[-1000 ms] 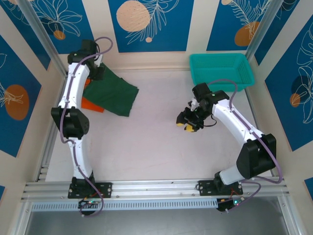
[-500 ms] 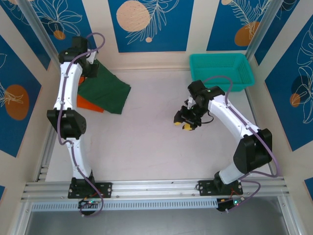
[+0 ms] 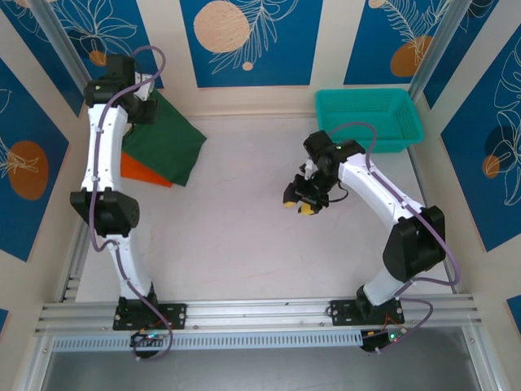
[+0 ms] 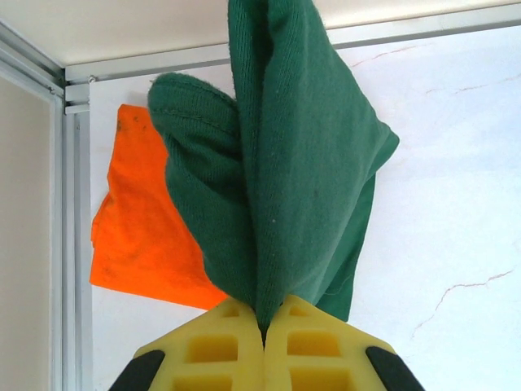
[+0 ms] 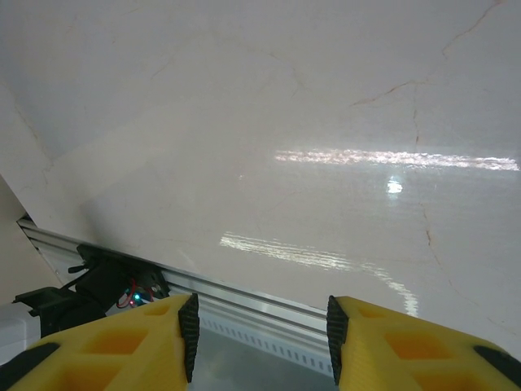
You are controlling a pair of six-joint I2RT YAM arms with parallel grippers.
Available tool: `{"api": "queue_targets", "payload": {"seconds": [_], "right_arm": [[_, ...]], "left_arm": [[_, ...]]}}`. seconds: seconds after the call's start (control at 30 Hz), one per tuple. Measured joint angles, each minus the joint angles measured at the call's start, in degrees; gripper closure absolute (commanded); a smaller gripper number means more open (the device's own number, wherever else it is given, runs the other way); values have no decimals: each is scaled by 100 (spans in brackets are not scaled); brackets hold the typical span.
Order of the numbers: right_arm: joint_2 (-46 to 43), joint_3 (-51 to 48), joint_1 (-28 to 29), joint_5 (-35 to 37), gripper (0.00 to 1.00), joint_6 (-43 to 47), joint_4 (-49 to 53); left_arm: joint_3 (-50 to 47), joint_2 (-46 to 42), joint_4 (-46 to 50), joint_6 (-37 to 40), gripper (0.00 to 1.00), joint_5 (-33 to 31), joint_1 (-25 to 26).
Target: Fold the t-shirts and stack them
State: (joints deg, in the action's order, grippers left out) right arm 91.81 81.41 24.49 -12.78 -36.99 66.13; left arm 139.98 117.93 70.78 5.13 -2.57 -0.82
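- 2 arms have shifted in the last second: the left arm has swung back into the far-left corner, and the right arm has eased leftward over the bare table (image 3: pixel 244 244).
- Along with the left gripper (image 3: pixel 140 111) goes the green t-shirt (image 3: pixel 167 145), dragged up and away. It now hangs from the pinch and drapes down in front of the gripper, its lower part reaching the table.
- Under it, the orange t-shirt (image 3: pixel 140 169) looks to have stayed put, but more of it is covered. It lies flat, below the left gripper and off to 1 side.
- My read: the green is being laid onto the orange to stack the 2. Both are already folded, so it's on to the stacking.
- Over on the other side, the right gripper (image 3: pixel 299 202) hovers well clear of both shirts, jaws partly apart and nothing between them. The teal basket (image 3: pixel 364 93) sits beyond it.
- From the left wrist comes what the overhead can't give: the left gripper (image 4: pixel 263 324) is pressed tight on a bunched fold of green, with orange peeking out beyond it to the left.
- At the right wrist, the gap shows plainly between the yellow fingers (image 5: pixel 122 342), with bare table beyond.
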Motion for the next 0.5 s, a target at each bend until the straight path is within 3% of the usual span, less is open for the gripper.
{"api": "queue_targets", "payload": {"seconds": [0.23,0.27,0.3,0.33,0.37,0.4,0.5], "right_arm": [[28,22,33,44,52,-2,66],[28,24,33,44,52,-2,72],[28,26,35,48,52,-2,83],[28,26,42,59,52,-2,87],[31,35,42,61,51,-2,105],[35,59,44,61,51,-2,131],[35,179,42,61,51,-2,184]], "left_arm": [[4,131,-50,24,100,-238,-173],[28,245,-92,26,96,-444,-184],[74,389,-136,37,67,-710,-192],[151,566,-175,44,45,-1010,-197],[243,802,-225,-7,33,-1386,-205],[315,1045,-302,-35,30,-1786,-219],[420,1672,-398,-197,10,-2979,-282]]}}
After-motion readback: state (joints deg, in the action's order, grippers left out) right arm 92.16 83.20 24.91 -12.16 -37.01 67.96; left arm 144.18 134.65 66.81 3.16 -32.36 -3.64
